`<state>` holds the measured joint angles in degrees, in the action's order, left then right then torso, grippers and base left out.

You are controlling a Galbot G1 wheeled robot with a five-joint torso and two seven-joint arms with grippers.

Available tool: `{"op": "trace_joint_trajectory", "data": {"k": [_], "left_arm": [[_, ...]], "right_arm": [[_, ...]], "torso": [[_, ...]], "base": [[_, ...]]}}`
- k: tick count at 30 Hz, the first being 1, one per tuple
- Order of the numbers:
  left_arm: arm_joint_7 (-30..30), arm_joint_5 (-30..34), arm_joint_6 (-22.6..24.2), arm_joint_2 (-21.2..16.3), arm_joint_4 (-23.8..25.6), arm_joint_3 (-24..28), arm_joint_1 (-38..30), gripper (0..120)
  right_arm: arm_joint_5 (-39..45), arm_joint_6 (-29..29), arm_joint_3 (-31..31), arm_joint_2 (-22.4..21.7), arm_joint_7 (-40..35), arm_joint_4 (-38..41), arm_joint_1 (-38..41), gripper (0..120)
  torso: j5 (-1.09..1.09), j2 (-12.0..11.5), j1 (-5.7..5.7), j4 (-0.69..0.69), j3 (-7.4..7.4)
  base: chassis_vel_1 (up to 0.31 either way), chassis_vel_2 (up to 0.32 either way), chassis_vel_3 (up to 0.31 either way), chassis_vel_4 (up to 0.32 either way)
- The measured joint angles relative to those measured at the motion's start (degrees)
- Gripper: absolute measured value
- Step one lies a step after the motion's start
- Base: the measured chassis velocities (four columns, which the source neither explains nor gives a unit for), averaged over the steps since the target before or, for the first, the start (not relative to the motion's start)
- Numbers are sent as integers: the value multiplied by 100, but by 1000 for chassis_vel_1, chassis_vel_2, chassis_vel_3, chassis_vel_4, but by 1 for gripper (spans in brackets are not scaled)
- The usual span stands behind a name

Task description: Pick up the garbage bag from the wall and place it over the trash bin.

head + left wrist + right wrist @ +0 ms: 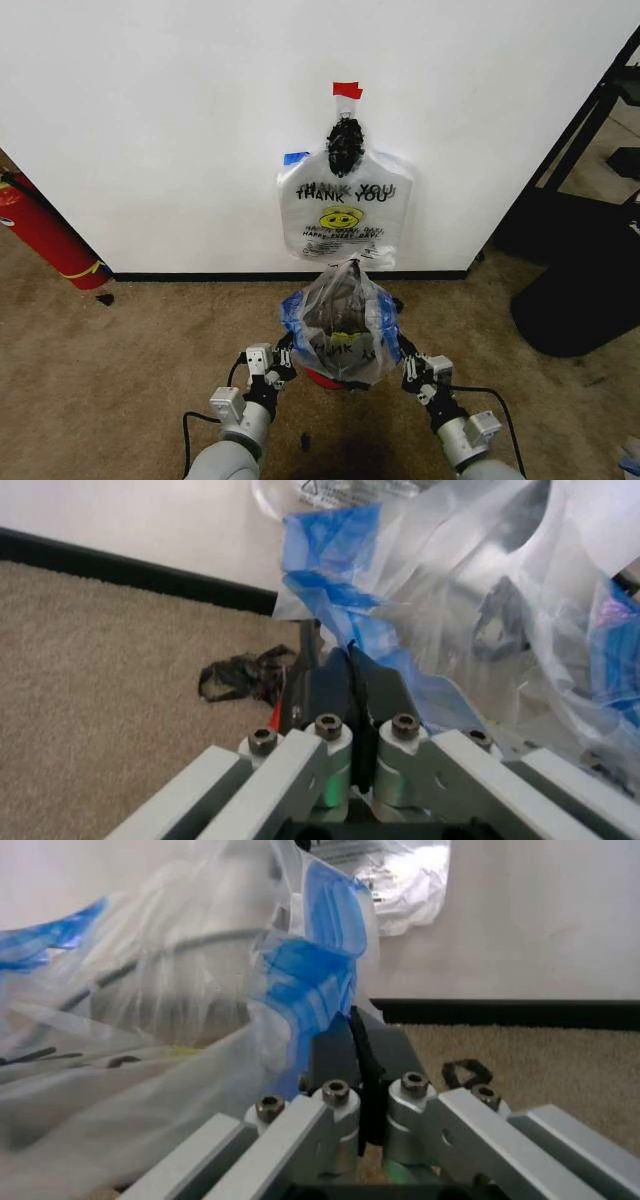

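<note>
The garbage bag (343,322) is off the wall and draped over the trash bin (331,379) — another printed bag (343,215) hangs on the wall behind. Left gripper (284,362) and right gripper (408,366) flank it, jaws clamped on its blue-printed edges. Judging by this, only settling the rim and releasing remain.

Wall bag (344,207) reads "THANK YOU" w/ smiley; smaller print unreadable.
</note>
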<state>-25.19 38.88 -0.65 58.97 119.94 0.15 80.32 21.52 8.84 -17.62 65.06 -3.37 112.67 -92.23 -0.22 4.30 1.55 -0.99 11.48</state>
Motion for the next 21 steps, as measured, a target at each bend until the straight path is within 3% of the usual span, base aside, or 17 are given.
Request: {"op": "trace_joint_trajectory", "data": {"k": [21], "left_arm": [[-68,113,139,-120,-122,-10,125,0]], "right_arm": [[95,-275,260,150,-187,-576,464,0]], "torso": [[0,0,0,0,1]], "base": [[0,0,0,0]]}}
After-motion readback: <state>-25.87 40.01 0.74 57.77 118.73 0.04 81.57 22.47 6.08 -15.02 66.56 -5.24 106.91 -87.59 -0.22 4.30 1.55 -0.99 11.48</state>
